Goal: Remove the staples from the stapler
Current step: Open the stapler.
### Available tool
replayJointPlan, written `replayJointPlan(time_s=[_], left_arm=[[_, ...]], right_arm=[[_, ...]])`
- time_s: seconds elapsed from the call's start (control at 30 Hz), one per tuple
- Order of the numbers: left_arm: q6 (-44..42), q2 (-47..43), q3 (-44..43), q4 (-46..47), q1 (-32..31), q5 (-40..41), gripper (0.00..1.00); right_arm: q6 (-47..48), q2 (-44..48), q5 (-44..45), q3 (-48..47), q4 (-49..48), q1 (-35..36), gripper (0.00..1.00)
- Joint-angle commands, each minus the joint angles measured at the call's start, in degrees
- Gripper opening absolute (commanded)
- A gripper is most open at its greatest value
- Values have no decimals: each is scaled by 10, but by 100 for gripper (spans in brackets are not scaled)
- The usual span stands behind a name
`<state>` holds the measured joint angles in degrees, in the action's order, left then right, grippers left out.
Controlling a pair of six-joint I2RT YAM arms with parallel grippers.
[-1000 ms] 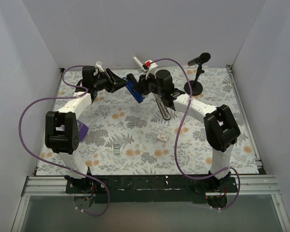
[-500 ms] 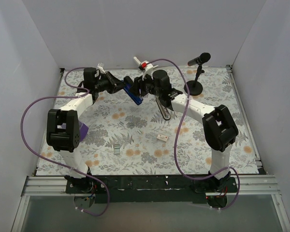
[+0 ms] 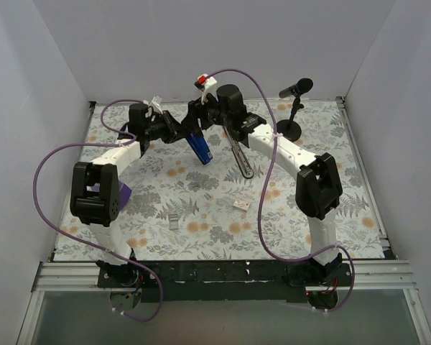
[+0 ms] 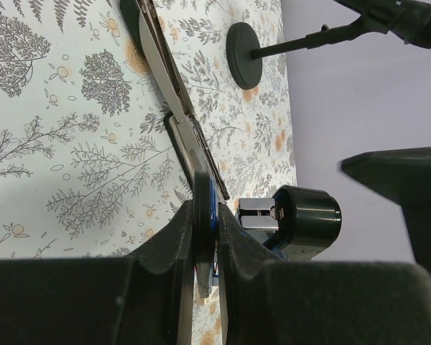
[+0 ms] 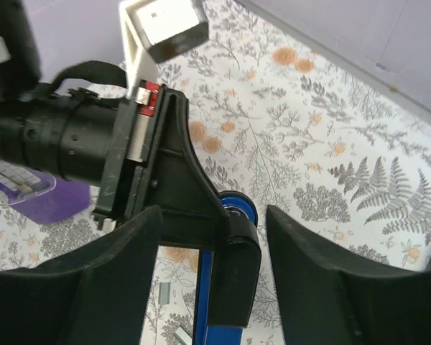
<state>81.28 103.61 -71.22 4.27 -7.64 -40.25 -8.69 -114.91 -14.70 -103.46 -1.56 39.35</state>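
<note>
Far left, a purple block (image 3: 122, 194) lies on the floral mat (image 3: 201, 208), partly under the left arm. The left gripper (image 4: 205, 215) is pressed together on the thin edge of the stapler (image 3: 238, 154), pinching its blue-and-black arm (image 3: 200, 149) and holding that part up off the mat. The stapler's blue body slants away from the grip, towards the middle of the mat. The right gripper (image 5: 212, 215) sits just behind the left one with its fingers (image 5: 122, 280) spread wide on either side of the left gripper's tip, apart from the stapler. Nearer the arms' bases, a small white piece (image 3: 241, 205) lies on the mat. Far right stands a black microphone (image 3: 294, 89) on its round base.
</note>
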Motion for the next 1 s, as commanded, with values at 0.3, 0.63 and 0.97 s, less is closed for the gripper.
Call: replayJointPlan(time_s=[0.3, 0.63, 0.97], left_arm=[[34, -45, -34, 0, 18, 24, 0], [99, -59, -52, 16, 61, 131, 0], [202, -58, -10, 116, 100, 52, 0]], right_arm=[[24, -9, 32, -28, 54, -1, 9], [35, 171, 101, 228, 48, -12, 18], [-49, 317, 49, 427, 44, -19, 42]])
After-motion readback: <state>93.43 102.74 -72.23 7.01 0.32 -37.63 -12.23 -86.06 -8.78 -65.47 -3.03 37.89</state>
